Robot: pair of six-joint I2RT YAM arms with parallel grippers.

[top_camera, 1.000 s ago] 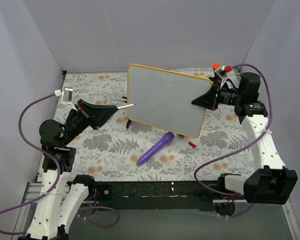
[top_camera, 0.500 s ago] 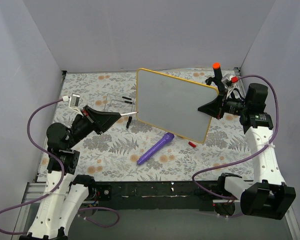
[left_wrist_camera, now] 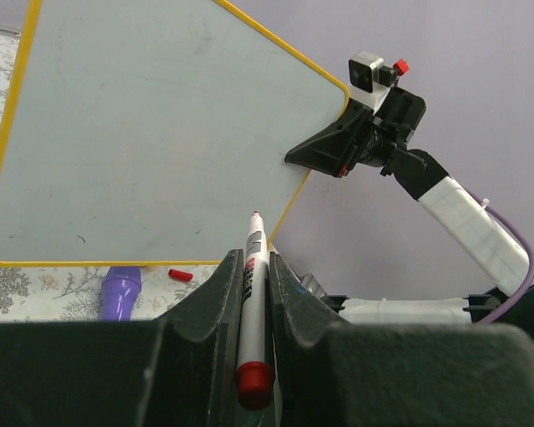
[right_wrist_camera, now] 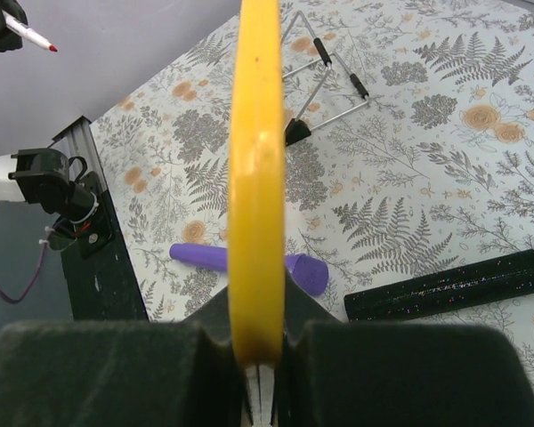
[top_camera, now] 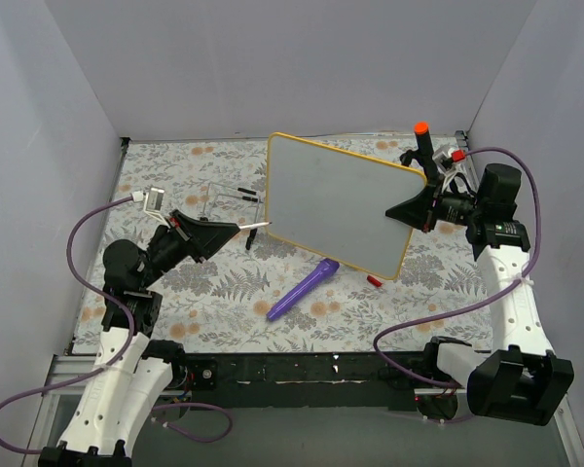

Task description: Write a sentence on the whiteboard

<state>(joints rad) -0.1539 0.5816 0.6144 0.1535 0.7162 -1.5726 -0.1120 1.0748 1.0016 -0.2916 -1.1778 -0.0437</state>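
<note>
The whiteboard (top_camera: 336, 199), white with a yellow frame, hangs tilted above the table. My right gripper (top_camera: 393, 213) is shut on its right edge, and the right wrist view shows the yellow rim (right_wrist_camera: 256, 178) edge-on between the jaws (right_wrist_camera: 258, 349). My left gripper (top_camera: 236, 231) is shut on a red-capped white marker (left_wrist_camera: 252, 285). The marker's red tip (top_camera: 266, 224) points at the board's left edge, close to it. In the left wrist view the board's face (left_wrist_camera: 160, 133) is blank apart from faint smudges. No sentence is in view.
On the floral cloth below the board lie a purple cylinder (top_camera: 304, 289) and a small red cap (top_camera: 374, 281). A wire stand (top_camera: 229, 195) sits behind the left gripper. The right wrist view shows a black glittery tube (right_wrist_camera: 445, 289). Grey walls enclose the table.
The right gripper has carried the board to the right and turned it steeper. The left arm has moved down, keeping the marker tip near the board's left edge.
</note>
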